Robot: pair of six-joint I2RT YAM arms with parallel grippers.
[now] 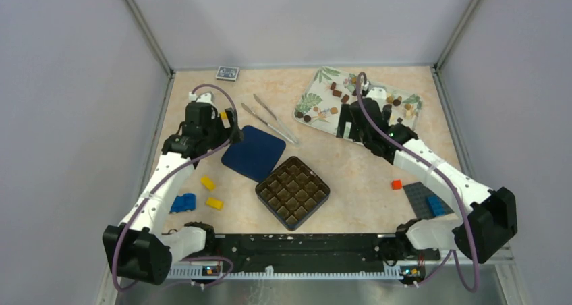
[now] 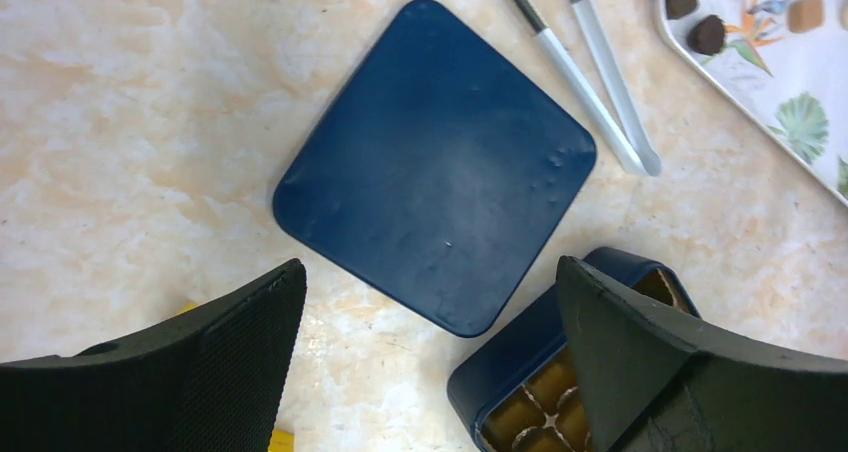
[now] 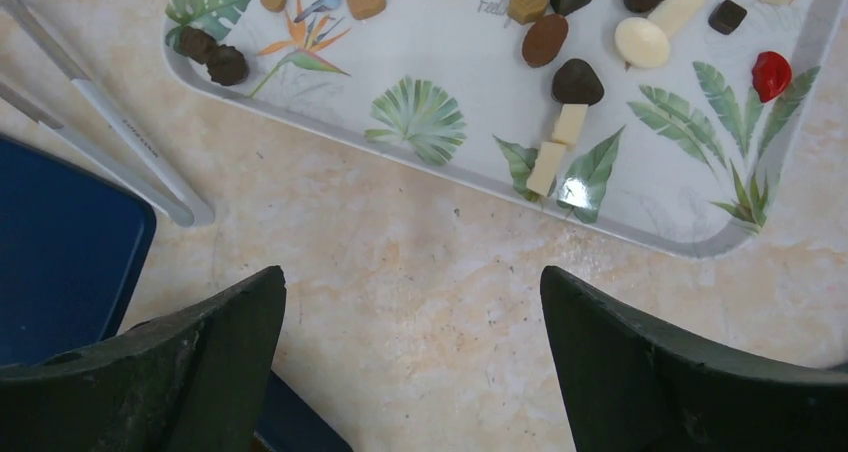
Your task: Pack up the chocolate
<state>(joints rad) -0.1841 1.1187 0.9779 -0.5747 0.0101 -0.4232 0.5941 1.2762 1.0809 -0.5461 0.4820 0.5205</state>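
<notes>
The chocolate (image 1: 335,92) lies as several small dark, light brown and cream pieces on a leaf-patterned tray (image 1: 317,82) at the back right. It also shows in the right wrist view (image 3: 577,82) on the tray (image 3: 470,72). A dark blue box (image 1: 293,191) with a grid of brown-lined cells sits at centre front. Its blue lid (image 1: 254,152) lies flat to the left. My left gripper (image 1: 231,126) is open and empty over the lid's back left edge. My right gripper (image 1: 347,126) is open and empty just in front of the tray.
Metal tongs (image 1: 270,121) lie between lid and tray. Yellow bricks (image 1: 208,182) and a blue toy (image 1: 183,202) lie at front left. A red brick (image 1: 396,184) and a grey baseplate (image 1: 418,196) lie at front right. A small card box (image 1: 228,73) sits at the back.
</notes>
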